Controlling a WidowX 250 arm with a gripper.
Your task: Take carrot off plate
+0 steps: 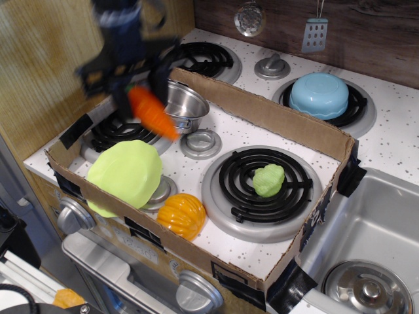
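Observation:
My gripper (133, 89) is shut on the stem end of the orange carrot (152, 113) and holds it in the air, tip pointing down to the right, in front of the steel pot (182, 104). The arm and carrot are motion-blurred. The lime yellow-green plate (126, 173) lies bare at the front left corner of the cardboard box, below and left of the carrot, leaning over the box's front wall.
The cardboard box (281, 124) walls surround the stove top. An orange pumpkin (181, 216) sits at the front, a green lettuce toy (269, 180) on the right burner. A light blue bowl (319, 95) sits behind the box. A sink (366, 229) is at right.

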